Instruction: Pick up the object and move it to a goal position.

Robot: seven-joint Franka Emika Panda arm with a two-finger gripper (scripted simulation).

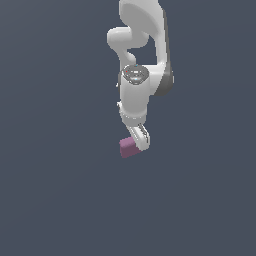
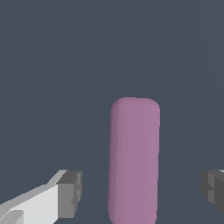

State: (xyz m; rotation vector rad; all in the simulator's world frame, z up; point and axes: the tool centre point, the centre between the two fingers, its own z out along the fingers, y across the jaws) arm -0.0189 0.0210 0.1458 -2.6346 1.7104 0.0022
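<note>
One object [image 2: 134,162] in view — a mauve-pink block with rounded edges and a plain matte face. In the wrist view it reads as an elongated bar, its long axis running at right angles to the line joining the two fingertips, one rounded end fully visible, the other end cut off by the frame edge. In the exterior view the object [image 1: 128,147] shows as a short stub just below and to the exterior view's left of the gripper [image 1: 142,141], its long axis foreshortened there.

Gripper [image 2: 142,192] spread wide: two dark finger pads [image 2: 70,194] counted, one on each side of the object, clear gap on both sides, neither pad touching it. The gap is wider on the side of the far pad, which sits partly out of frame.

One arm [image 1: 142,55], white, seen from above, wrist pointing down.

Surface [image 1: 55,190] — uniform dark grey-blue, no edges, seams or borders visible in either view; cannot tell whether it is a bench or a floor. Whether the object rests on it cannot be told either; no shadow or contact line shows. Open room all round the object apart from the gripper itself.
</note>
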